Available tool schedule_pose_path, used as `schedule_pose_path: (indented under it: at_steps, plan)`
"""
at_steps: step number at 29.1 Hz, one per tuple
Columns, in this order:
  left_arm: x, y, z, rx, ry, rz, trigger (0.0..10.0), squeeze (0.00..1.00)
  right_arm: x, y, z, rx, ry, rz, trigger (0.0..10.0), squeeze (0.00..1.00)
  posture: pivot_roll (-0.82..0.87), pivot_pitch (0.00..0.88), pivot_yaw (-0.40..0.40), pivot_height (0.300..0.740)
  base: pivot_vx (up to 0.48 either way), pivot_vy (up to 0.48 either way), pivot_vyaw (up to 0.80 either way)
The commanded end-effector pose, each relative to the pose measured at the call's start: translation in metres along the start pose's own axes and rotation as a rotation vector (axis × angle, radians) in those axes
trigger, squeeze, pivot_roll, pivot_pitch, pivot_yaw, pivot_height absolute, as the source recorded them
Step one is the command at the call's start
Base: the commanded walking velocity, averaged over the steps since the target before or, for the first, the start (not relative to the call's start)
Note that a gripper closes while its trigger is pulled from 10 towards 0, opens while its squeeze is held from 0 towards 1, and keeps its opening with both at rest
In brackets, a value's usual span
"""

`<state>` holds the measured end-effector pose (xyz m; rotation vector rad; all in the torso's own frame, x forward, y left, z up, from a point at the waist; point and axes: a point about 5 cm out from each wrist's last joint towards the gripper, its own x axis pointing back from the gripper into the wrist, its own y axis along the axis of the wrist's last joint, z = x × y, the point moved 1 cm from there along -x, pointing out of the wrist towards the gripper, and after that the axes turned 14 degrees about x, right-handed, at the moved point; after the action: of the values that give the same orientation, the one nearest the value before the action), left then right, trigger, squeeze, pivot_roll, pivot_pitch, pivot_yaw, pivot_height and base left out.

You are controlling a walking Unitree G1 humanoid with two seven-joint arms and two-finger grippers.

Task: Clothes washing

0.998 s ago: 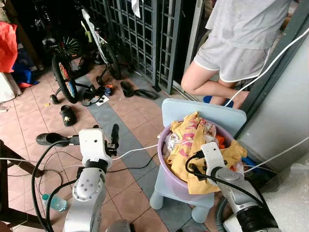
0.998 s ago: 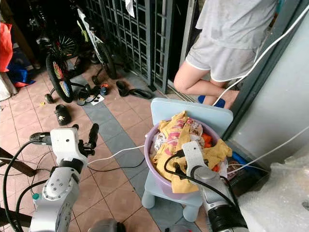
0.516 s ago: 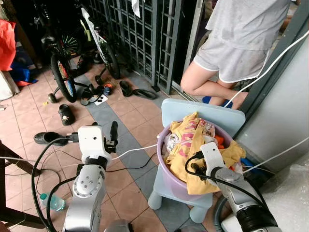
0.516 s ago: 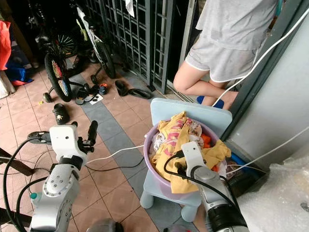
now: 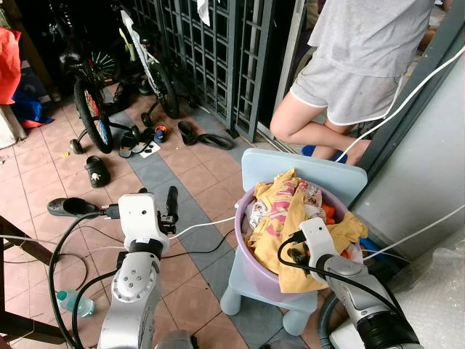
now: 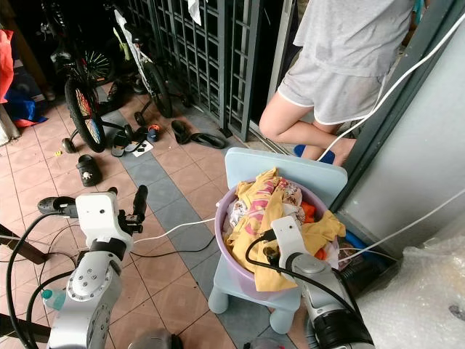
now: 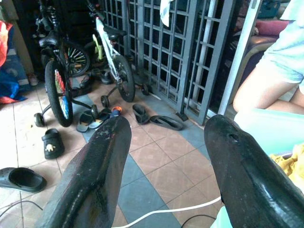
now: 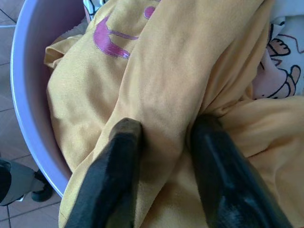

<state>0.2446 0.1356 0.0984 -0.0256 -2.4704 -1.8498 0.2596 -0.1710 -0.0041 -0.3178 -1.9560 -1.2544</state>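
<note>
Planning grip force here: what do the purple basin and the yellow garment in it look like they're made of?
Purple basin: likely plastic, with a smooth, thin, evenly coloured wall and a slight sheen. Yellow garment: soft matte knit, probably cotton jersey; it folds and bunches between the right gripper fingers.

1. you're on a home's tiled porch [image 5: 196,178], terracotta and grey squares underfoot.
2. a metal folding grille [image 5: 218,51] stands open at the house entrance.
3. children's bicycles [image 5: 94,102] are parked by it, with sandals and slippers [image 5: 207,138] scattered nearby.
4. a purple basin of laundry [image 5: 251,251] sits on a small plastic chair [image 5: 290,163]; a person [image 5: 349,65] stands behind it.
</note>
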Motion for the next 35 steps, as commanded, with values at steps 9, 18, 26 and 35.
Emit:
schedule_pose_path:
  at_steps: [9,18,26,35]
  plan:
    - [-0.004,0.0,-0.001,-0.006,-0.004,-0.006,10.0,0.0,0.006,0.028,0.01,-0.076,0.083,-0.142,0.0,0.0,0.0,0.0,-0.015,0.74,0.0,0.0,0.0]
    - [-0.008,0.002,0.002,-0.016,-0.012,-0.006,10.0,0.0,0.021,0.065,0.01,-0.097,0.083,-0.379,0.0,0.0,0.0,0.0,0.01,0.74,0.0,0.0,0.0]
    - [-0.008,0.004,0.003,-0.024,-0.021,-0.008,10.0,0.0,0.041,0.096,-0.001,-0.14,0.016,-0.589,0.0,0.0,0.0,0.0,0.02,0.74,0.0,0.0,0.0]
    - [-0.018,0.005,0.001,-0.073,0.009,-0.021,10.0,0.0,0.094,0.168,-0.038,-0.14,-0.216,-0.96,0.0,0.0,-0.01,0.0,0.046,0.74,0.0,0.0,0.0]
